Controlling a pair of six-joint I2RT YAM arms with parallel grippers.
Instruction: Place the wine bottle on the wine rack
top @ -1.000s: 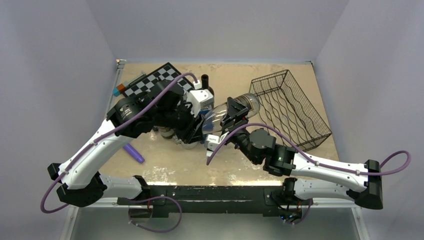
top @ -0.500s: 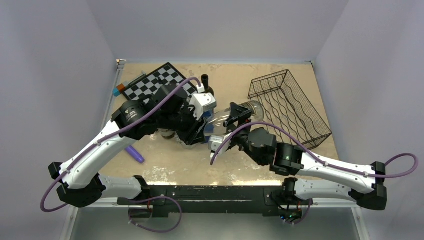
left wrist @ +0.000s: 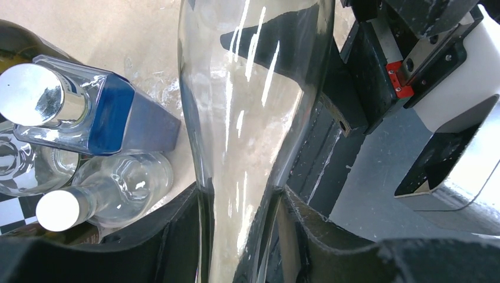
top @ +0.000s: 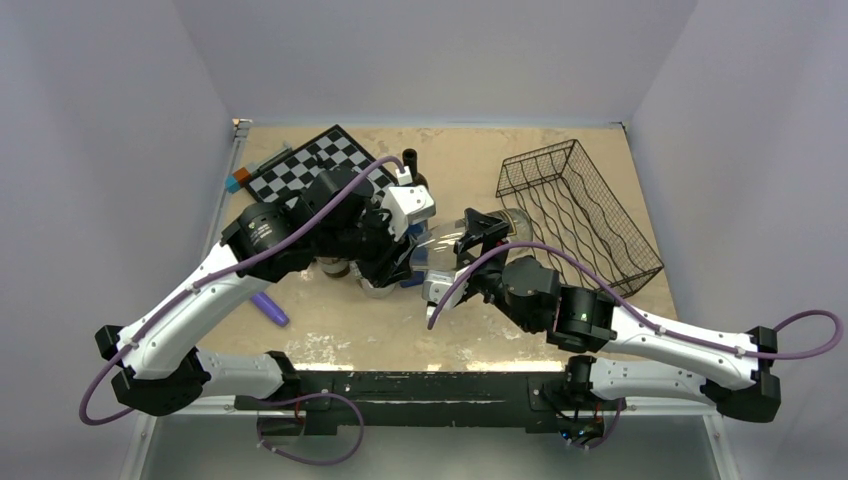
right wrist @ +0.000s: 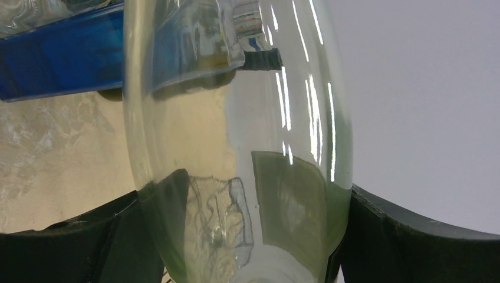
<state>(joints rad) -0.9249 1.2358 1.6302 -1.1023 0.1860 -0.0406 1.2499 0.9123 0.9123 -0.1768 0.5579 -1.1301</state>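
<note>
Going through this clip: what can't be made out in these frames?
Top view: wine bottle largely covered by left gripper and right gripper; whether it is lifted is unclear.
Left wrist: bottle's mouth cut off by the bottom edge.
Right wrist: bottle fills the frame, wine rack out of view.

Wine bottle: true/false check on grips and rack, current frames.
1. The left hand grips the wine bottle by its neck. True.
2. The right hand is open, off the bottle. False: it clamps the bottle's wide body.
3. The wine rack already holds the bottle. False: no bottle shows in it; both hands hold the bottle left of it.
4. A blue-sided bottle stands beside the held bottle. True.
</note>
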